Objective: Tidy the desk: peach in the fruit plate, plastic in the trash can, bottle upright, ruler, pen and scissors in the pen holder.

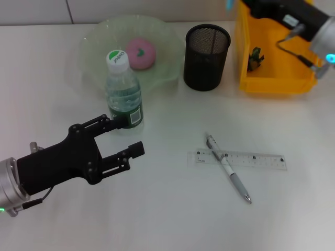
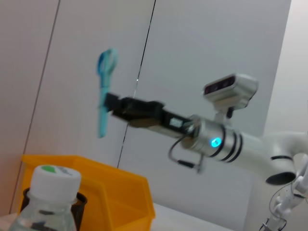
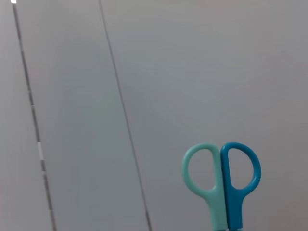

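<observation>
Right gripper is raised high above the table and clamped on the scissors, gripping them partway along so the handles stand upward and the blade end hangs below the fingers. In the right wrist view the scissors show two closed-together handle loops, one pale teal and one blue, against a plain panelled wall. In the head view the right arm enters at the top right corner, above the yellow bin; the gripper itself is cut off by the frame edge there.

Left gripper hovers low over the table at the near left, its two black fingers spread apart with nothing between them. Its upper fingertip lies just beside the base of the bottle.

That bottle stands upright, white cap on, green label showing, at the near edge of the fruit plate. A peach rests in the plate, behind the bottle.

The pen holder, black mesh, stands just right of the plate and left of the yellow bin. A small dark object lies inside the bin; what it is cannot be told.

On the open table, right of centre, the ruler lies flat, and the pen lies diagonally across its left end, touching it.
</observation>
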Controlling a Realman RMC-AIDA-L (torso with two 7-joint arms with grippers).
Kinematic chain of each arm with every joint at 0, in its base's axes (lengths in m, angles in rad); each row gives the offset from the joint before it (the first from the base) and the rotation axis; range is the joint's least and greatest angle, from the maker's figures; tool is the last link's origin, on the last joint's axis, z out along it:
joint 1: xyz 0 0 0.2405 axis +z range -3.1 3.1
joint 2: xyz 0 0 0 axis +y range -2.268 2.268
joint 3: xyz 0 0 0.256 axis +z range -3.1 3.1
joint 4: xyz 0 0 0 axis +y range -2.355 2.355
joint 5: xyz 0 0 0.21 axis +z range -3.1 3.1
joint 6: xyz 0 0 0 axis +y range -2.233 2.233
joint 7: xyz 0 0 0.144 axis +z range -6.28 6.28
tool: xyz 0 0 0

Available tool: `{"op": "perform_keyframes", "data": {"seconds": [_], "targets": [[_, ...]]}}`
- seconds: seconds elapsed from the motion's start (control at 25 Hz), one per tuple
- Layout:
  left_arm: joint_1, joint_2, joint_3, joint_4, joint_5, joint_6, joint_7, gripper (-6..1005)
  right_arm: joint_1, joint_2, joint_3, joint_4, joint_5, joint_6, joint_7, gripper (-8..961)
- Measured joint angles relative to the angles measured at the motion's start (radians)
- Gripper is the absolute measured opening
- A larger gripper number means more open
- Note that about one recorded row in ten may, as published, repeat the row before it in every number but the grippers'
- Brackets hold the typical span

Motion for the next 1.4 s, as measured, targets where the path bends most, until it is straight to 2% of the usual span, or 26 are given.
{"op": "perform_keyframes", "data": {"seconds": [0.16,0.32,0.76,0.88,1.12,1.24,1.28,1.32,1.36,1.4], "targets": [[0.0,0.0,0.0,0.0,-0.001,0.006,0.0,726,0.079,0.003,0.003,0.139,0.072,0.107,-0.154,210],[0.002,0.001,0.0,0.0,-0.001,0.008,0.005,726,0.119,0.005,0.0,0.189,0.09,0.181,-0.19,211],[0.005,0.001,0.0,-0.002,0.0,0.009,0.026,726,0.106,0.007,-0.022,0.198,0.084,0.199,-0.195,212],[0.006,0.001,-0.001,-0.002,0.001,0.009,0.026,726,0.099,0.007,-0.022,0.199,0.084,0.196,-0.195,393],[0.008,0.001,-0.003,-0.002,0.002,0.009,0.026,726,0.091,0.007,-0.022,0.197,0.084,0.175,-0.184,437],[0.01,0.002,-0.004,-0.002,0.002,0.009,0.026,726,0.055,-0.002,-0.069,0.127,0.069,0.109,-0.105,449],[0.012,0.001,-0.004,-0.002,0.002,0.009,0.026,726,0.001,-0.006,-0.155,0.007,0.031,0.079,0.013,453],[0.012,0.001,-0.004,-0.002,0.002,0.009,0.026,726,0.001,-0.006,-0.155,0.007,0.031,0.079,0.013,457],[0.013,0.001,-0.002,-0.002,0.0,0.009,0.026,726,-0.074,-0.006,-0.26,-0.2,-0.065,0.061,0.205,461],[0.013,0.001,-0.002,-0.002,0.0,0.009,0.026,726,-0.074,-0.006,-0.26,-0.2,-0.065,0.061,0.205,465]]}}
